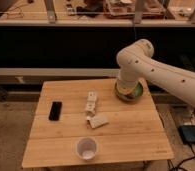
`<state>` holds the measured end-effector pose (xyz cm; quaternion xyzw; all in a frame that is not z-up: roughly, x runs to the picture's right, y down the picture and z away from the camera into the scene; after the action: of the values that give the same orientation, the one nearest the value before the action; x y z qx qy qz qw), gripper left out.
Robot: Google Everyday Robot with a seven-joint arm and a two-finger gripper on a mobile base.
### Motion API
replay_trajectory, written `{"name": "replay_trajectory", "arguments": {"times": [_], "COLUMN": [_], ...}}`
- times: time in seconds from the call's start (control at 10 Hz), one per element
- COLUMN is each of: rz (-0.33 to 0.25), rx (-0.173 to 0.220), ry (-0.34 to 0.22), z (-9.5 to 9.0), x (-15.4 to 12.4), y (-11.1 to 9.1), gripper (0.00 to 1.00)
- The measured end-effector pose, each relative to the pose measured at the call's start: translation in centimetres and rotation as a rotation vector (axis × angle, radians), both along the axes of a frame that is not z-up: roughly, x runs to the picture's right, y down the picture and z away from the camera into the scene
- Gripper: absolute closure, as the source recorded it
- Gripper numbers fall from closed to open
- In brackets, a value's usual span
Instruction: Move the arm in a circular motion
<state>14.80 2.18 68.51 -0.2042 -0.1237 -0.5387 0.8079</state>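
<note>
The arm (pixel 156 67) is large and cream-white with small dark dots. It reaches in from the right edge, bends at a bulbous joint (pixel 140 50) above the table's back right corner, and drops down. Its lower end, with the gripper (pixel 125 90), hangs well above a green bowl (pixel 133 94) at the table's back right. The arm's own bulk mostly hides the gripper.
On the wooden table (pixel 61 145) lie a black phone (pixel 55 110) at the left, a white boxy item (pixel 92 102), and a small white packet (pixel 97 120) in the middle. A white cup (pixel 86 148) stands near the front edge. A dark counter runs behind.
</note>
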Motion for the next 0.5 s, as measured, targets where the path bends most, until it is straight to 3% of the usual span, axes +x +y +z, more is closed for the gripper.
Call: {"name": "replay_trajectory", "arguments": {"times": [0.2,0.3,0.5], "rz": [0.015,0.014,-0.014], "rx": [-0.057,-0.089,-0.144], "ry": [0.038,0.023,-0.075], "z": [-4.0,-5.2,-6.3], "x": [0.5,-1.0,-6.7], "y": [4.8,7.0,10.3], "gripper": [0.91,0.91,0.91]}}
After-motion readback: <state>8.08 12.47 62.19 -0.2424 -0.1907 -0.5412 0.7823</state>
